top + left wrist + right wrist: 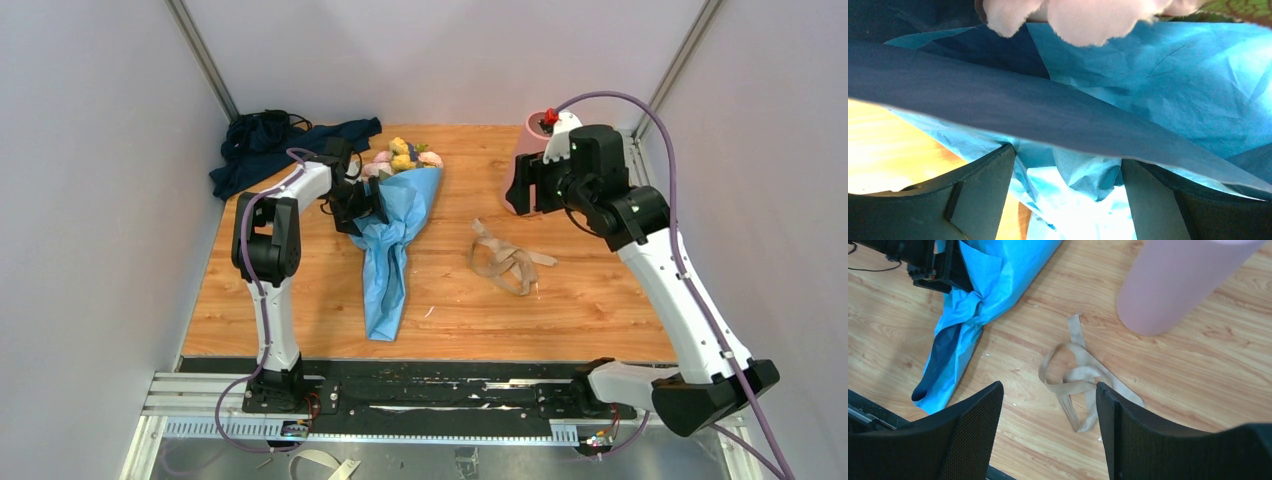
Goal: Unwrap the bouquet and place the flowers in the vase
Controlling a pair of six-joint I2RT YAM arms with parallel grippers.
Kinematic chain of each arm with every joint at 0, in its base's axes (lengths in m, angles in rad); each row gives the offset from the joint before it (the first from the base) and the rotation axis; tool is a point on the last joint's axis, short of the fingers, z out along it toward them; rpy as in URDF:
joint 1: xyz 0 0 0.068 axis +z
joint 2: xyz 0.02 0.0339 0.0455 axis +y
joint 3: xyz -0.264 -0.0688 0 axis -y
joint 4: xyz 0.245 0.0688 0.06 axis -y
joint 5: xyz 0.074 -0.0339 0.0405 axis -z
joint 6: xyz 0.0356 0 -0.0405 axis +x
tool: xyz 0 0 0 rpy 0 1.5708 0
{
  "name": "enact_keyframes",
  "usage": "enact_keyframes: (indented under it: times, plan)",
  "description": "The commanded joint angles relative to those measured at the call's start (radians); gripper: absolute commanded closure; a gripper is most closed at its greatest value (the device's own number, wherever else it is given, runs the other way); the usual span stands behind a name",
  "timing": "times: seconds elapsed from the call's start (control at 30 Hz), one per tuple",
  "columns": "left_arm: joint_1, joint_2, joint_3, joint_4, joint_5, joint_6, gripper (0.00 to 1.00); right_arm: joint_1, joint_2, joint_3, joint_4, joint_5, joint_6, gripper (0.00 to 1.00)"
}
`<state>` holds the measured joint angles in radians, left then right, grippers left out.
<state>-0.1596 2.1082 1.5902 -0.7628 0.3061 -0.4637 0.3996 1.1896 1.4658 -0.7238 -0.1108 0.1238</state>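
Blue-papered bouquet (398,225) lies on the wooden table (600,310), the left gripper (1065,167) spread wide about its wrap, while the right gripper (1049,390) hangs parted over the loose raffia ribbon (1083,372) beside the pink vase (1173,285).

A wooden desk (600,300) stands enclosed by plain pale walls (90,200) on three sides, with metal posts (203,60) at its far corners.

1. The wrapping paper (395,235) is seen in bright blue.
2. The flowers (402,156) are coloured pink and yellow.
3. The ribbon (1083,373) is tan.
4. The vase (1178,285) is plain pink.
5. The table (600,300) is grained light brown.
6. The cloth (262,152) is dark navy.
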Motion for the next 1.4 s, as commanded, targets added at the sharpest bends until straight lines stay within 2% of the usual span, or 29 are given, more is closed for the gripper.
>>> enact_keyframes:
  times: [0.0,0.2,0.4,0.5,0.8,0.9,1.1,1.27,1.37]
  plan:
    - [-0.001,-0.038,-0.011,-0.045,-0.046,0.009,0.11,0.059,0.057,0.068,0.039,0.010,-0.014,0.28]
    - [-0.001,-0.124,0.043,-0.059,0.020,-0.008,0.11,0.189,0.250,0.106,0.146,0.010,0.000,0.28]
    - [-0.001,-0.241,0.120,-0.101,0.006,0.000,0.09,0.220,0.442,0.115,0.297,-0.070,0.067,0.29]
    - [-0.005,-0.312,0.113,-0.104,-0.019,0.008,0.10,0.219,0.544,0.173,0.295,-0.072,0.066,0.30]
    - [-0.017,-0.494,0.051,-0.122,-0.178,0.041,0.10,0.229,0.793,0.372,0.319,-0.249,0.091,0.32]
    - [-0.017,-0.534,0.056,-0.122,-0.179,0.039,0.11,0.245,0.866,0.425,0.308,-0.268,0.085,0.35]
    - [-0.017,-0.562,0.086,-0.136,-0.205,0.053,0.11,0.285,0.969,0.528,0.290,-0.325,0.088,0.49]
    - [-0.017,-0.565,0.072,-0.141,-0.208,0.052,0.11,0.309,1.015,0.620,0.258,-0.359,0.089,0.59]
    - [-0.017,-0.568,0.071,-0.141,-0.214,0.055,0.11,0.323,1.024,0.668,0.257,-0.390,0.108,0.62]
